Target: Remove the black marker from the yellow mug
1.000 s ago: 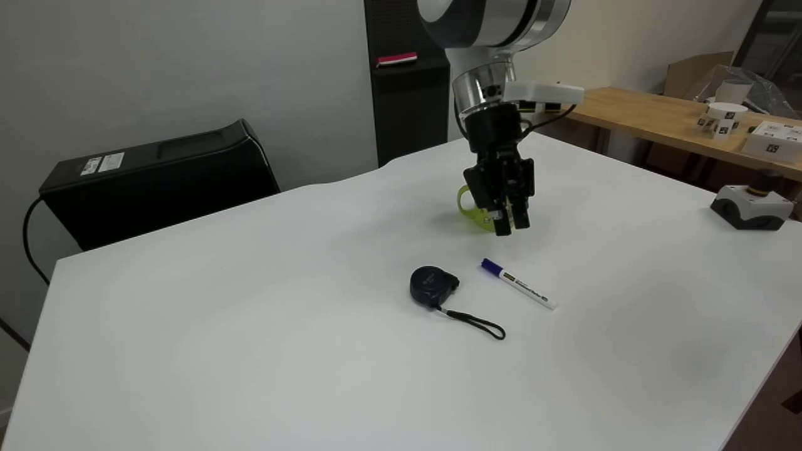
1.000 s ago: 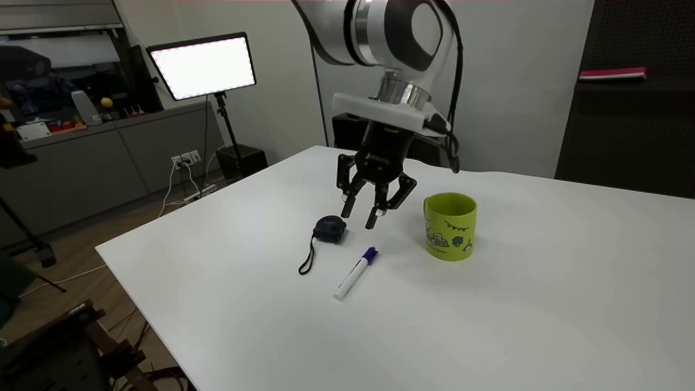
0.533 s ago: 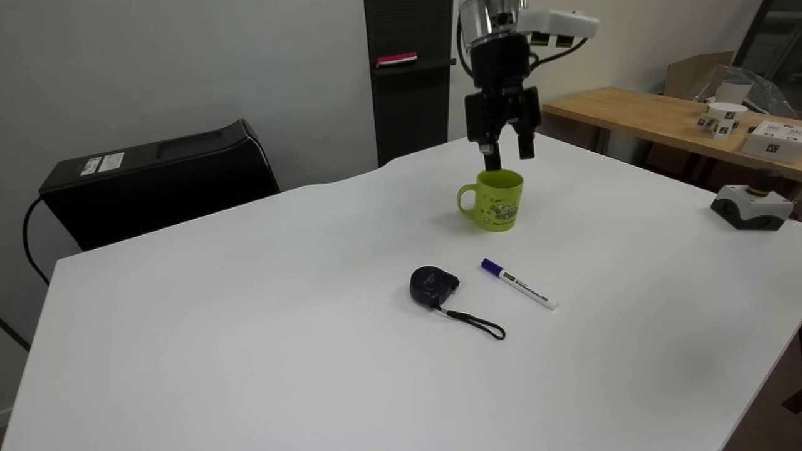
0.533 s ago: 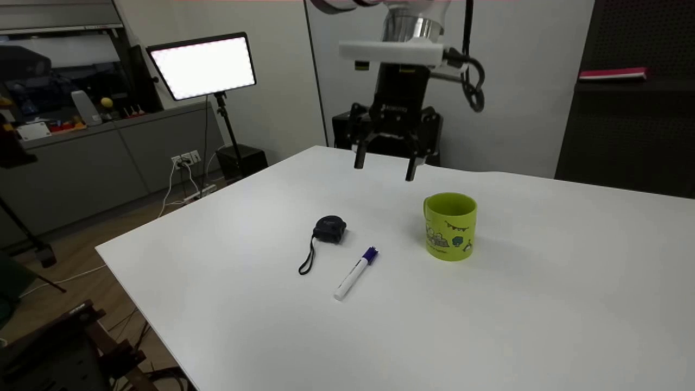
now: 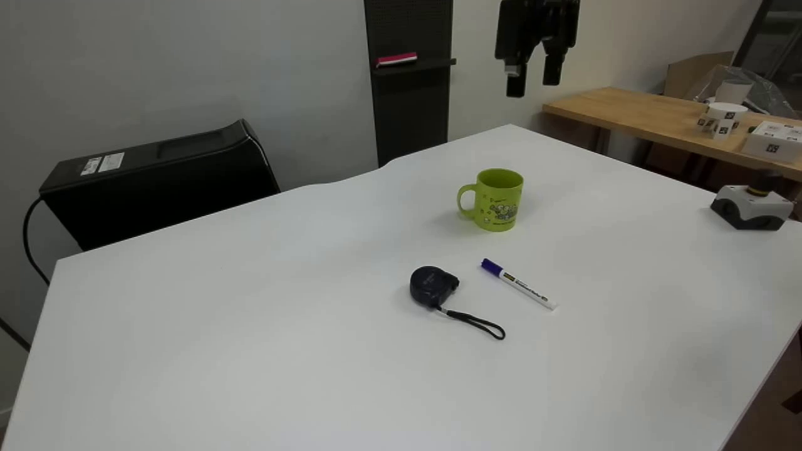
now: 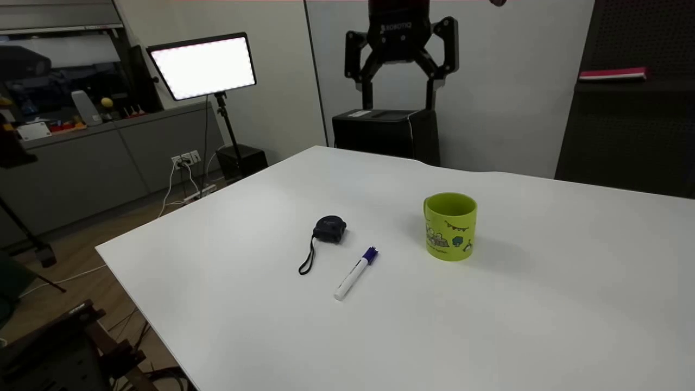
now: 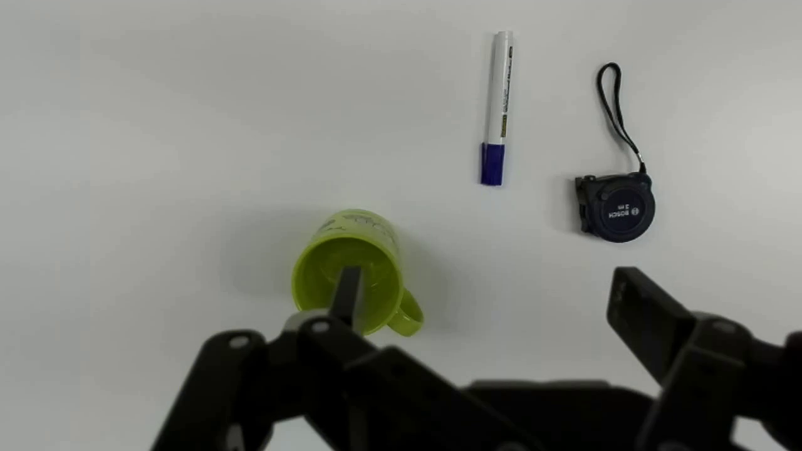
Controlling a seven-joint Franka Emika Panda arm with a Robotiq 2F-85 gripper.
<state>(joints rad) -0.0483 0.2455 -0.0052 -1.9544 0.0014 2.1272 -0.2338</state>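
The marker (image 5: 520, 285), white-barrelled with a dark blue-violet cap, lies flat on the table beside the mug, clear of it. In the wrist view the marker (image 7: 499, 94) is at the upper middle, cap toward the gripper. Upright stands the yellow mug (image 6: 452, 233), yellow-green with printed drawings. From above, the mug (image 7: 358, 225) shows only its bare inside, partly covered by a finger. High over the table, my gripper (image 6: 399, 104) is open, its fingers far apart with nothing between them; in the wrist view the gripper (image 7: 490, 275) spans wide too.
A dark tape measure (image 5: 432, 286) with a black cord loop lies near the marker's cap end. At the table's side sits a grey-and-black button box (image 5: 752, 203). A black case (image 6: 383, 133) stands behind the table's far edge.
The gripper has risen from low beside the mug and marker to well above the table, its fingers spreading wider. Marker, mug and tape measure have stayed in place.
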